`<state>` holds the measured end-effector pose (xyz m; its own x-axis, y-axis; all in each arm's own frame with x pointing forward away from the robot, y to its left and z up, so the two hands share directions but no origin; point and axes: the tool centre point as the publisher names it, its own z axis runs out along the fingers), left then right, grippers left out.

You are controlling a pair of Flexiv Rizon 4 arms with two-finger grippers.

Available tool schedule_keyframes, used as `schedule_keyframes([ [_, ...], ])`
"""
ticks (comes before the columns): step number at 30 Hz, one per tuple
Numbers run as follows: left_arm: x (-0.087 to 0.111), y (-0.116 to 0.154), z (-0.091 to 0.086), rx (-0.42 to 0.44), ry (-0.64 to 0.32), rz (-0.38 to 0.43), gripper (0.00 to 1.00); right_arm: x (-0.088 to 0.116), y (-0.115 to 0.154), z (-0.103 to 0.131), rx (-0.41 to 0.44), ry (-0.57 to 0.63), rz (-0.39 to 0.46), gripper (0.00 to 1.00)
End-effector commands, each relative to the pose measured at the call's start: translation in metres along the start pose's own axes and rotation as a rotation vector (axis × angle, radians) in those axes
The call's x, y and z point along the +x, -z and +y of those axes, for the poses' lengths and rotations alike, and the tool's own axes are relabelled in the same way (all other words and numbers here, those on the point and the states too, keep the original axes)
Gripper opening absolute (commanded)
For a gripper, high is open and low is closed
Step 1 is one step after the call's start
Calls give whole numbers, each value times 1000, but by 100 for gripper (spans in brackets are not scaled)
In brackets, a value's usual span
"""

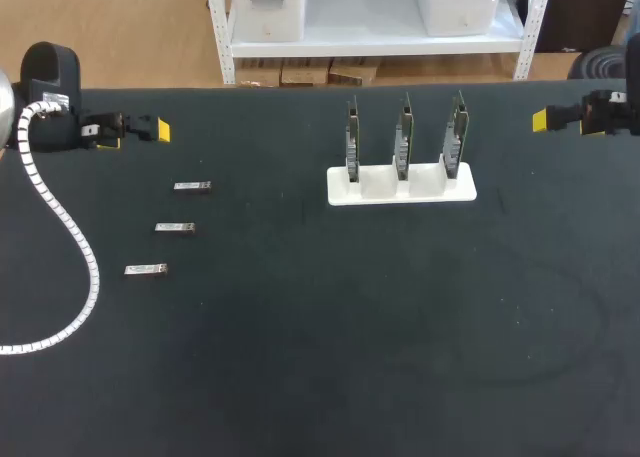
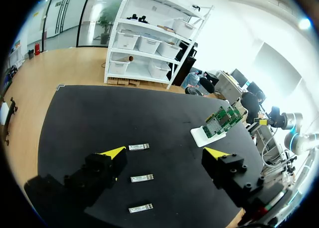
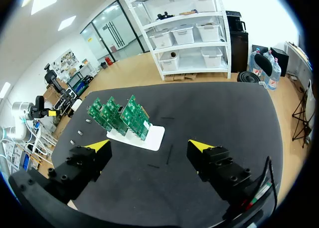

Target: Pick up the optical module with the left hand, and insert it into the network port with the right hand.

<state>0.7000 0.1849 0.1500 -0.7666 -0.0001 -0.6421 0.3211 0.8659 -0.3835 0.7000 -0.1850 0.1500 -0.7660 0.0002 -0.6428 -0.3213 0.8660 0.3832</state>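
Three small metal modules (image 1: 175, 227) lie in a slanted row on the left part of the black desk (image 1: 350, 337), untouched. The left claw (image 2: 164, 153) hangs near them toward the back edge, fingers spread wide and holding nothing. The right claw (image 3: 149, 147), equally wide and bare, is at the desk's right edge, well apart from the white stand (image 1: 402, 189) with three upright circuit boards (image 1: 404, 137).

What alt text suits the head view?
Three optical modules lie at the left of a black table; a white stand holding three upright circuit boards sits right of centre. The left gripper and right gripper hang near the far corners.
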Motion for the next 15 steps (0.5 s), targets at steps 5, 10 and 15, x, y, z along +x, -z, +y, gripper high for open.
schedule_keyframes([
  [5, 0, 0, 0, 0, 0, 0, 100, 0, 0, 0, 0, 0, 0, 100],
  [10, -3, -2, 4, 19, -188, -46, 100, 0, 0, 0, 0, 0, 0, 100],
  [15, -8, -9, 13, 77, -408, -59, 100, 0, 0, 0, 0, 0, 0, 100],
])
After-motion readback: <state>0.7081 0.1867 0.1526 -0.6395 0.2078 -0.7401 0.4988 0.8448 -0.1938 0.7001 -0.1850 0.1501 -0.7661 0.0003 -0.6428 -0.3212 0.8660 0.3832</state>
